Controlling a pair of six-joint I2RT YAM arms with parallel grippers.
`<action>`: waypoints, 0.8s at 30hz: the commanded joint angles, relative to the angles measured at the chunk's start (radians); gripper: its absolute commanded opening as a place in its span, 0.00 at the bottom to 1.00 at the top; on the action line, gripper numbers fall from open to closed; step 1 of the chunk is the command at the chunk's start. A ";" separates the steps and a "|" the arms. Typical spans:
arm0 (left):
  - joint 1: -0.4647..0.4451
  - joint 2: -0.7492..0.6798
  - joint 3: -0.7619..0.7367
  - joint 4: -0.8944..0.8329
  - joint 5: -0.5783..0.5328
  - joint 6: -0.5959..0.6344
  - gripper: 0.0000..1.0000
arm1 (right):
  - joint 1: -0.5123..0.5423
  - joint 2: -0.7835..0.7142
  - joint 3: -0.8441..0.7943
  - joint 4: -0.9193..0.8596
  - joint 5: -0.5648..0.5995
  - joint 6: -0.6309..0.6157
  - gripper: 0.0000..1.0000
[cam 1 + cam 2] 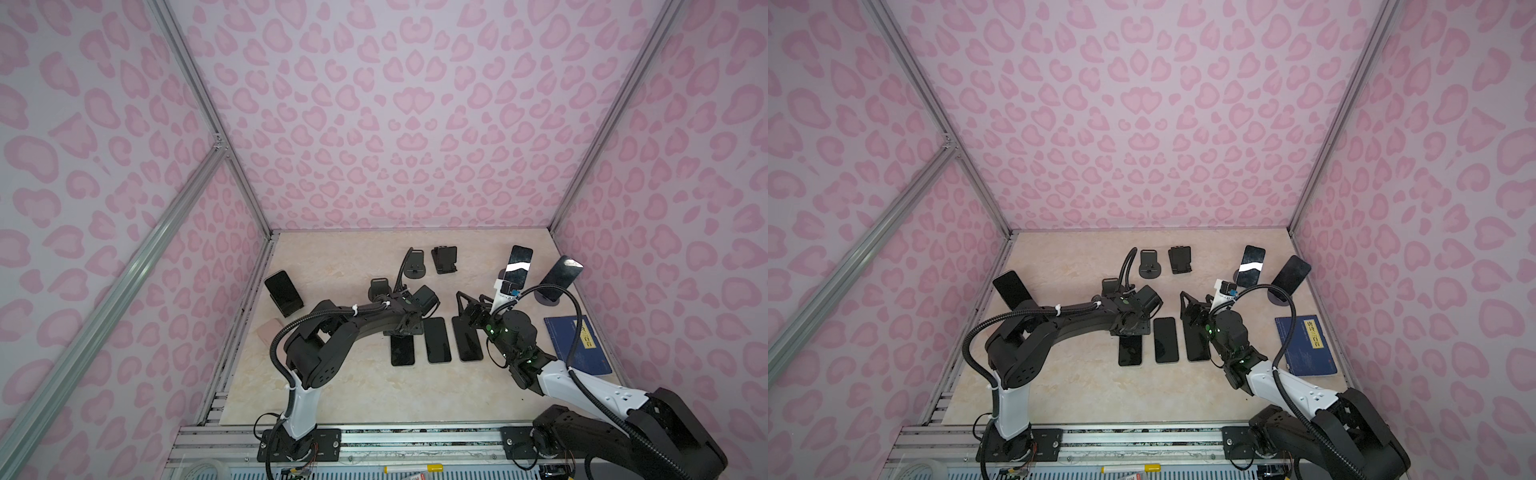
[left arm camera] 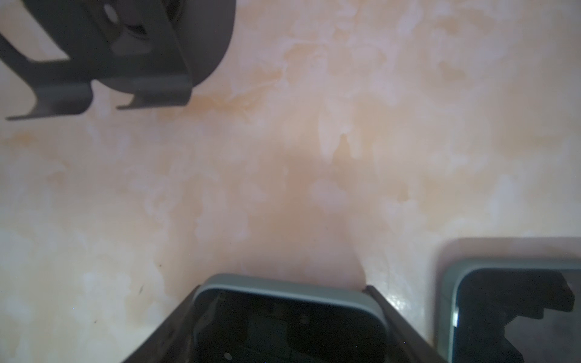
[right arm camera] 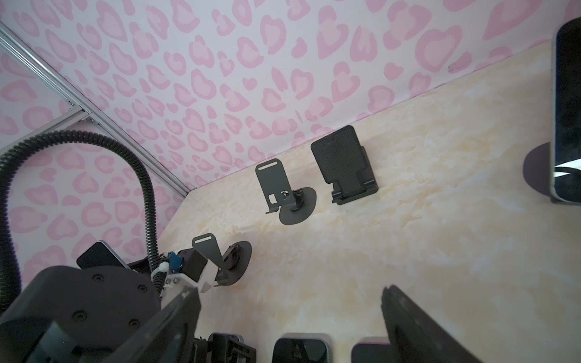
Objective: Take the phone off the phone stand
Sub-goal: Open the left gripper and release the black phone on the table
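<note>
Top views: the left end effector (image 1: 402, 333) is over the far end of the phone (image 1: 402, 353), which lies flat on the bench (image 1: 353, 395), off the stand (image 1: 379, 286).

Left wrist: its fingers (image 2: 399, 317) clamp the phone's sides.

Right wrist: the right end effector (image 3: 289, 290) is released, with nothing between its fingers.

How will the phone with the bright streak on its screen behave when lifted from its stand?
The phone is likely stiff, being a flat slab. Its glossy screen reflects light, so it may slip between jaws. Its stand has a small round base and may tip if pulled sideways.
</note>
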 commanded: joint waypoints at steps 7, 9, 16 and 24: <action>0.001 0.013 -0.008 -0.022 0.019 -0.008 0.78 | 0.001 0.003 -0.005 0.004 0.009 -0.010 0.92; 0.001 0.010 -0.011 -0.023 0.022 -0.008 0.80 | 0.001 0.002 -0.005 0.004 0.009 -0.010 0.92; -0.003 -0.019 -0.027 -0.024 0.025 -0.013 0.81 | 0.002 -0.001 -0.005 0.003 0.010 -0.007 0.93; -0.010 -0.080 -0.025 -0.029 0.048 0.007 0.84 | 0.002 -0.002 -0.004 0.002 0.011 -0.010 0.93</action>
